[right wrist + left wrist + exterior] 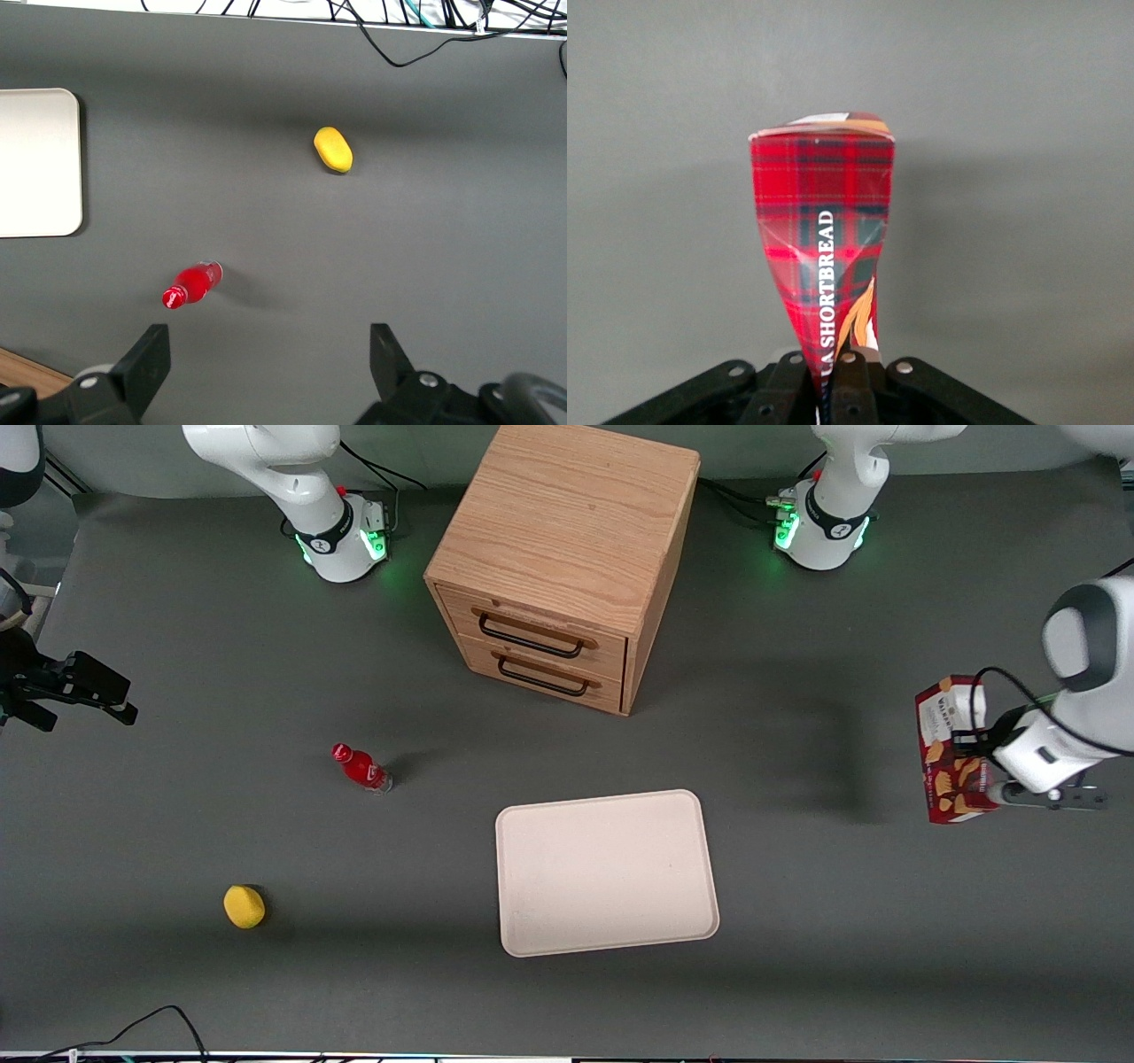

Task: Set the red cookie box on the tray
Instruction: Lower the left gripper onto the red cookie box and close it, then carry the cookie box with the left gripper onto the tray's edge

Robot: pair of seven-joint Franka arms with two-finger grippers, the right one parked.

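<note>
— Nearest the front camera, what lay on the table?

— Closest was a small yellow object, toward the parked arm's end. The tray sat about mid-table, flat, cream-white, nothing on it. A little farther off than the yellow object lay a small red bottle on its side.

— And the red cookie box?

— Off the table, well apart from the tray, toward the working arm's end. The gripper had it pinched between both jaws, one narrow end hanging free. The wrist camera showed the carton creased inward where the fingers squeezed it.

— So it's soft?

— I'd judge it light, thin card that buckles under pressure; a hard squeeze might crush the biscuits. Gripping across the narrow sides near the middle looked sensible, and the tray was broad enough for it to lie flat.

— Farthest away?

— A wooden drawer cabinet, both drawers closed.
</note>
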